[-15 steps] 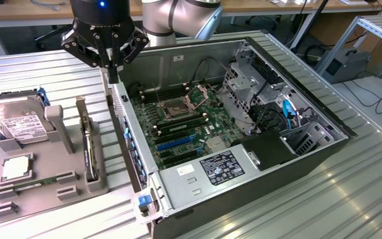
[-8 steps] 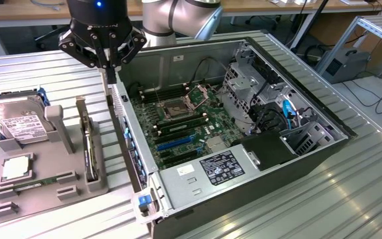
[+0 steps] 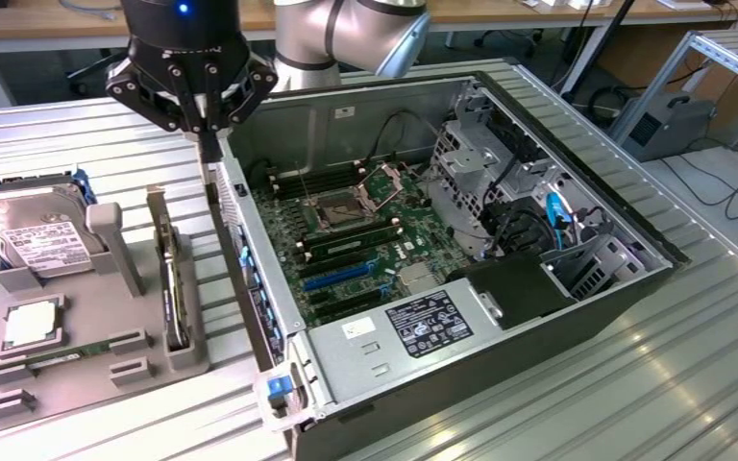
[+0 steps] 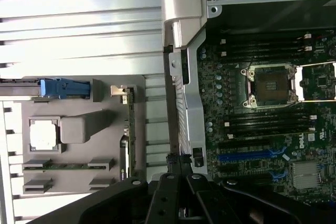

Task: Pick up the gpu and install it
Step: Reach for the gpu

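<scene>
GPU [image 3: 168, 279] is shown seated upright in grey tray [image 3: 87, 365] beside computer case [image 3: 343, 120]; gripper [image 3: 203, 125], fingers closed together, is positioned above case wall nearest tray.

You had: gpu [image 3: 168, 279] dark, brownish face, pale bracket. Tray [image 3: 81, 360] was grey. Hard drive [image 3: 36, 230] silver, white label. Motherboard [image 3: 356, 245] green, blue slots [image 3: 334, 277]. Case [image 3: 510, 394] black. Gripper [image 3: 201, 128] black. Table [image 3: 651, 384] pale, ribbed.
</scene>
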### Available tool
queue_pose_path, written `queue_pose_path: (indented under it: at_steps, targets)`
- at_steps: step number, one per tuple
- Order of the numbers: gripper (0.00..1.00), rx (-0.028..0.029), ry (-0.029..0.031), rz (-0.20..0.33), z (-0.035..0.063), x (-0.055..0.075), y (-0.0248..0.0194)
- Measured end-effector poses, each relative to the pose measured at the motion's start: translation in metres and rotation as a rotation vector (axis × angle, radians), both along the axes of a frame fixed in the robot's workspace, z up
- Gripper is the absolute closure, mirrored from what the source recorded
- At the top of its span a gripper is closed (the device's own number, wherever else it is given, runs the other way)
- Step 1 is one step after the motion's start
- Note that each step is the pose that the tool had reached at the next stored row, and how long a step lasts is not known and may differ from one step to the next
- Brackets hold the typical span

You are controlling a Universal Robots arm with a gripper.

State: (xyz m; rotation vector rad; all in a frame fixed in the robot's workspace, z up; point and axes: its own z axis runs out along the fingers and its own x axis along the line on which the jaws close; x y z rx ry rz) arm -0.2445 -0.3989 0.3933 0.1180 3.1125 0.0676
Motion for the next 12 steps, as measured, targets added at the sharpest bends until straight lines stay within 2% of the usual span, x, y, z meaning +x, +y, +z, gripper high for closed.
queue_pose_path:
  at_steps: [12]
  targets:
    - [0.89,0.0000,0.0000,0.000,0.0000,-0.0069,0.0000]
